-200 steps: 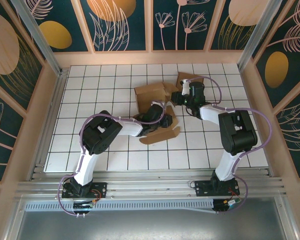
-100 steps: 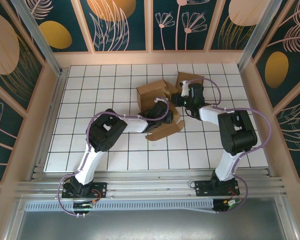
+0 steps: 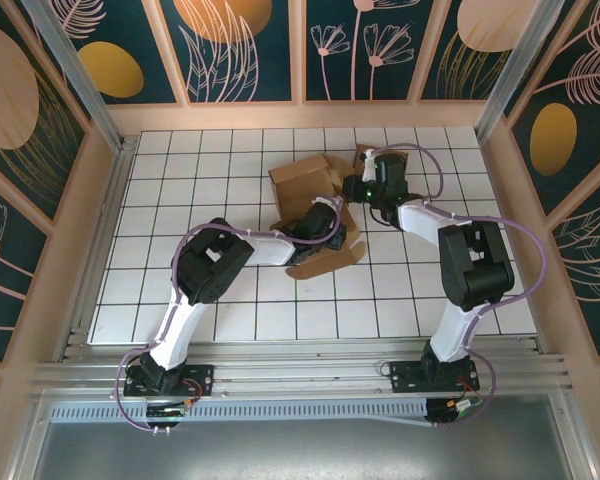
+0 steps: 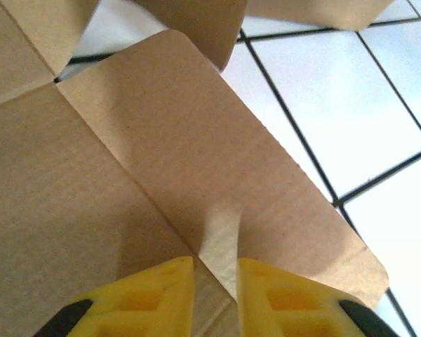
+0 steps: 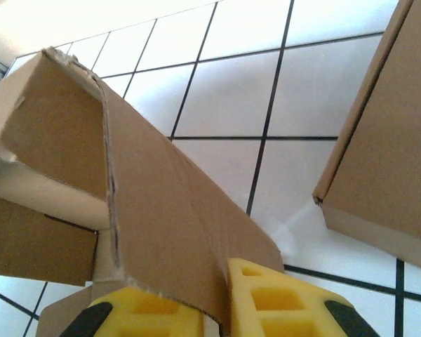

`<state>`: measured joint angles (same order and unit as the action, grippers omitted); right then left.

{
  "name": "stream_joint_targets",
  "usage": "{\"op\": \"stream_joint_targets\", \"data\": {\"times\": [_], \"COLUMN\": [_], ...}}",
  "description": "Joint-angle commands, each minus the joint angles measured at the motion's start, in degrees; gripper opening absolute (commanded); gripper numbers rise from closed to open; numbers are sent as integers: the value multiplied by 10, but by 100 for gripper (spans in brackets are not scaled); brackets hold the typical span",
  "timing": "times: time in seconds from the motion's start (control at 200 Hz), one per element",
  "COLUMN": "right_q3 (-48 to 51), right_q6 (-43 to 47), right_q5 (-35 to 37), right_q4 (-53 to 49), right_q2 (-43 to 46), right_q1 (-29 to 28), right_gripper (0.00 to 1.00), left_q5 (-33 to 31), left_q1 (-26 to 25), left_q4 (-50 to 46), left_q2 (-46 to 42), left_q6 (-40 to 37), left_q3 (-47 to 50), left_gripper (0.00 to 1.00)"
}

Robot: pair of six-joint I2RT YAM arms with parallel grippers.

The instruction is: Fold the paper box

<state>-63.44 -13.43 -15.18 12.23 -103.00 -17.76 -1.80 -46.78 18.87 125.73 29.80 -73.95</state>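
The brown cardboard box point(image 3: 300, 180) lies partly unfolded in the middle of the gridded table, its flaps spread out. My left gripper point(image 3: 326, 222) is at its near side, part open over a crease of the box point(image 4: 161, 161), with nothing gripped between the yellow fingers point(image 4: 149, 295). From the right, my right gripper point(image 3: 366, 186) is shut on a raised flap point(image 5: 161, 210), which slants up out of its jaws to a torn top edge. A separate cardboard box point(image 5: 386, 168) lies at the right of the right wrist view.
The white table with black grid lines point(image 3: 200, 180) is ringed by a low peach wall point(image 3: 300, 115). A rounded flap point(image 3: 330, 260) lies flat on the tiles toward the near side. Both arms reach in from the near edge and meet at the box.
The box has stayed in about the same place, its far panel at about the same spot. The right gripper stayed about where it was with its flap. The left gripper stayed at the box's near side.
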Motion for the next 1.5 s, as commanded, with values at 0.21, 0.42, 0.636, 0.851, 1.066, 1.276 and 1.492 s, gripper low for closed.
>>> {"op": "stream_joint_targets", "data": {"times": [0.21, 0.42, 0.636, 0.851, 1.066, 1.276, 1.492], "right_q3": [14, 25, 28, 15, 10, 51, 151], "right_q6": [35, 40, 37, -22, -108, -81, -18], "right_q5": [65, 61, 60, 48, 24, 103, 230], "right_q4": [-13, -8, -3, -14, -20, 25, 153], "right_q2": [37, 45, 47, 41, 22, 13, 20], "right_q1": [-29, -33, -33, -35, -49, -97, -131], "right_gripper": [13, 13, 13, 11, 8, 11, 8], "left_q5": [-12, -37, 13, 43, 39, 51, 37], "left_q1": [3, 3, 8, 10, 19, 22, 24], "left_q4": [3, 5, 10, -2, 16, 65, 141], "left_q2": [-110, -74, -28, 11, 13, -13, -100], "left_q6": [82, 144, 133, 141, 149, 142, 142], "left_q3": [100, 65, 38, 34, 52, 72, 145], "left_gripper": [21, 7, 4, 0, 0, 3, 14]}}
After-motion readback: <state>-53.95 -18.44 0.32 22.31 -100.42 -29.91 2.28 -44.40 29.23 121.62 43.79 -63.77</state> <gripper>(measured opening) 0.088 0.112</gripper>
